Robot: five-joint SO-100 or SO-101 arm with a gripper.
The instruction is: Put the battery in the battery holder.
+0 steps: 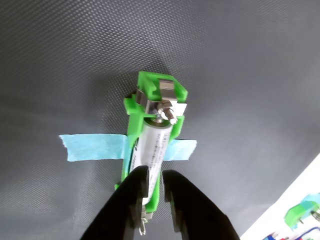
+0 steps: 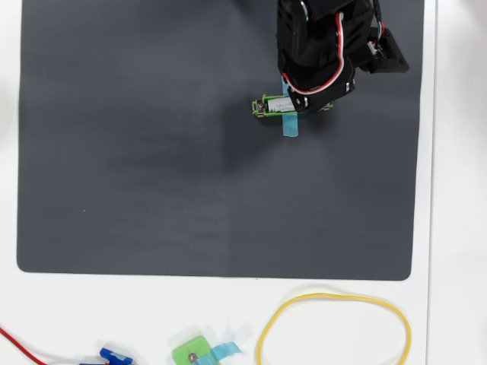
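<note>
Since the small silver-white round battery [image 1: 151, 147] already lies inside the long bright-green plastic battery holder [image 1: 159, 90], the black gripper [image 1: 156, 187], narrowly open over it, only needs to pull away.

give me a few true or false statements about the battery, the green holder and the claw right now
1. The battery lies inside the battery holder. True.
2. The holder is fixed to the dark mat by red tape. False: the tape strip across it is light blue.
3. The claw sits over the holder's near end in the wrist view. True.
4. The yellow loop lies on the dark mat. False: it lies on the white surface below the mat in the overhead view.
5. The small green piece touches the holder. False: it sits far off, near the bottom edge of the overhead view.
</note>
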